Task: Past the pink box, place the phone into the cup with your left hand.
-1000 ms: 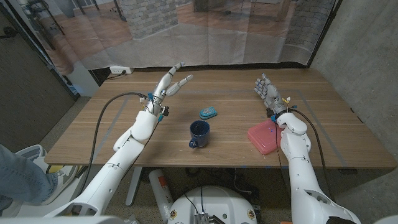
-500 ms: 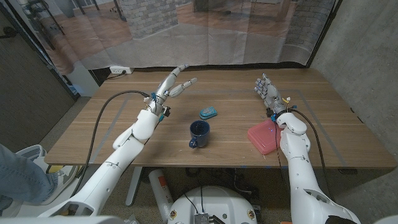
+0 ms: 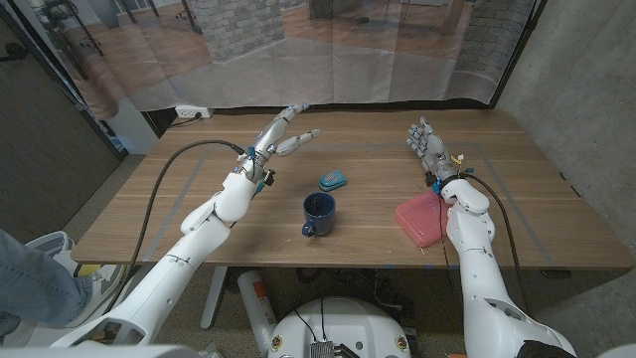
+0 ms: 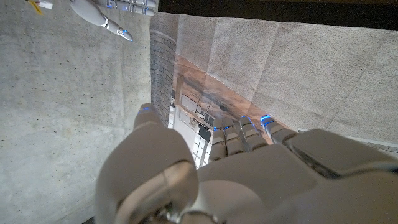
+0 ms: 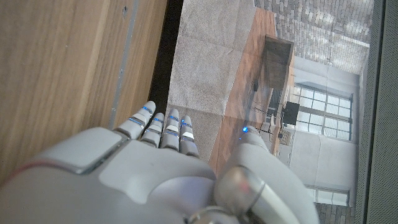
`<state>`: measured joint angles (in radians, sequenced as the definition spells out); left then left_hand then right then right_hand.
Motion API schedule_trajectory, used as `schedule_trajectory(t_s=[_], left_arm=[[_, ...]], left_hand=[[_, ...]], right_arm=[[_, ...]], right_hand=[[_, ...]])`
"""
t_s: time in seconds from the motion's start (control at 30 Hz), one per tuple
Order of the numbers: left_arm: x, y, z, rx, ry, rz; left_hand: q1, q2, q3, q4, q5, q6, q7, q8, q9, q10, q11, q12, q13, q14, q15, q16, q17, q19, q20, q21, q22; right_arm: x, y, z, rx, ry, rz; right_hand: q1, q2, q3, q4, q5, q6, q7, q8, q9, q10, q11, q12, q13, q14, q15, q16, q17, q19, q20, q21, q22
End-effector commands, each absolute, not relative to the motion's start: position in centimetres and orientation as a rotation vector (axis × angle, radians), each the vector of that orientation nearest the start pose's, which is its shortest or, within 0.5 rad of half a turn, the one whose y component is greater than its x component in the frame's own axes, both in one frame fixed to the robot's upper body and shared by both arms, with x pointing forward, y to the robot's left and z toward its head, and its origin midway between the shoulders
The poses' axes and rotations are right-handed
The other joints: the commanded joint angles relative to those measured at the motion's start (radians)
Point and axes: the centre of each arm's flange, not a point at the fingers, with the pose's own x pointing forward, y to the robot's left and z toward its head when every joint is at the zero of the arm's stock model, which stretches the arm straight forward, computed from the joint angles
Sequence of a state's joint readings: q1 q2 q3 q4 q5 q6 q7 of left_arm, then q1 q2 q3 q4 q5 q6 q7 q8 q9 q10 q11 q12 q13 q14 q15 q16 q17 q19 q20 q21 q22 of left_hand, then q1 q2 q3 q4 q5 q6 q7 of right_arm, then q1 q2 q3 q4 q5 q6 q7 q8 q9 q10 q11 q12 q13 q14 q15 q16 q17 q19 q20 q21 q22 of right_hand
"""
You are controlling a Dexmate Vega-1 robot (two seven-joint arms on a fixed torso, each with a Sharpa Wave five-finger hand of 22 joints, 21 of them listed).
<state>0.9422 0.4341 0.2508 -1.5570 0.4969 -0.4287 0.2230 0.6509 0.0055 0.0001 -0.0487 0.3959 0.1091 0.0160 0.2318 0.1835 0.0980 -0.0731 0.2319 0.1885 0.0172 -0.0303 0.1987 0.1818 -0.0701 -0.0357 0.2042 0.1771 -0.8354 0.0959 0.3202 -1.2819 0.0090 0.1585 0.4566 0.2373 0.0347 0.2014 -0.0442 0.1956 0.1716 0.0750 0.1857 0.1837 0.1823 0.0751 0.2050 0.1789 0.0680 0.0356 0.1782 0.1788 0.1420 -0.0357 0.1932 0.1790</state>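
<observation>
- The robot's right hand (image 5: pixel 168 180) reaches out with fingers (image 5: pixel 163 127) straight and close together, holding nothing.
- The wooden table (image 5: pixel 62 74) runs alongside, a printed backdrop (image 5: pixel 217 56) beyond.

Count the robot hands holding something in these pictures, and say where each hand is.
0. The left robot hand hovers open above the table's far left, beyond the phone; the right robot hand is open at the far right, behind the pink box.

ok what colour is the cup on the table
Dark blue; the cup shows best in the head view.
</observation>
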Motion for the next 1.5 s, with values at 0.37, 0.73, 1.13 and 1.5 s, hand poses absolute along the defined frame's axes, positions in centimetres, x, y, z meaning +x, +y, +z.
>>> schedule_trajectory(t_s=[0.37, 0.73, 1.13, 1.5], left_arm=[[56.8, 20.1, 2.4, 1.035, -1.075, 0.049], [56.6, 19.8, 2.4, 1.1, -1.073, 0.056], [56.2, 19.0, 2.3, 1.184, -1.064, 0.063], [56.0, 18.0, 2.2, 1.28, -1.068, 0.11]], left_hand=[[0.028, -0.001, 0.004, -0.016, 0.009, 0.011, -0.012, -0.003, 0.005, 0.006, -0.006, -0.006, 0.003, 0.011, -0.011, 0.0, 0.002, 0.016, -0.01, 0.003, 0.0], [0.045, 0.0, 0.005, -0.024, 0.013, 0.029, -0.026, -0.001, 0.006, 0.023, -0.015, -0.004, 0.005, 0.026, -0.013, 0.004, 0.005, 0.038, -0.005, 0.008, 0.002], [0.058, 0.0, 0.005, -0.031, 0.016, 0.04, -0.049, -0.002, 0.007, 0.021, -0.017, -0.009, 0.006, 0.032, -0.018, 0.003, 0.007, 0.062, 0.026, 0.015, 0.003], [0.077, -0.005, 0.003, -0.041, 0.019, 0.051, -0.074, -0.004, 0.008, 0.024, -0.02, -0.011, 0.007, 0.039, -0.021, 0.004, 0.009, 0.105, 0.083, 0.026, 0.004]], right_arm=[[66.2, -28.9, -2.6, 0.105, -0.626, 0.186], [66.0, -28.8, -2.5, 0.103, -0.629, 0.185], [65.7, -29.1, -2.6, 0.1, -0.63, 0.177], [65.6, -29.3, -2.6, 0.089, -0.622, 0.183]], right_hand=[[0.004, 0.009, 0.001, -0.007, 0.005, 0.008, -0.001, 0.009, 0.004, 0.008, -0.002, 0.003, 0.003, 0.014, -0.002, 0.007, 0.002, 0.005, -0.018, 0.008, 0.005], [0.004, 0.01, 0.001, -0.008, 0.004, 0.01, -0.002, 0.01, 0.004, 0.008, -0.004, 0.003, 0.003, 0.014, -0.003, 0.007, 0.002, 0.006, -0.02, 0.008, 0.005], [0.005, 0.011, 0.002, -0.01, 0.005, 0.011, -0.005, 0.01, 0.004, 0.009, -0.007, 0.003, 0.003, 0.015, -0.006, 0.007, 0.002, 0.007, -0.022, 0.009, 0.005], [0.004, 0.011, 0.001, -0.011, 0.005, 0.011, -0.005, 0.01, 0.004, 0.008, -0.006, 0.002, 0.003, 0.015, -0.006, 0.007, 0.002, 0.007, -0.021, 0.009, 0.005]])
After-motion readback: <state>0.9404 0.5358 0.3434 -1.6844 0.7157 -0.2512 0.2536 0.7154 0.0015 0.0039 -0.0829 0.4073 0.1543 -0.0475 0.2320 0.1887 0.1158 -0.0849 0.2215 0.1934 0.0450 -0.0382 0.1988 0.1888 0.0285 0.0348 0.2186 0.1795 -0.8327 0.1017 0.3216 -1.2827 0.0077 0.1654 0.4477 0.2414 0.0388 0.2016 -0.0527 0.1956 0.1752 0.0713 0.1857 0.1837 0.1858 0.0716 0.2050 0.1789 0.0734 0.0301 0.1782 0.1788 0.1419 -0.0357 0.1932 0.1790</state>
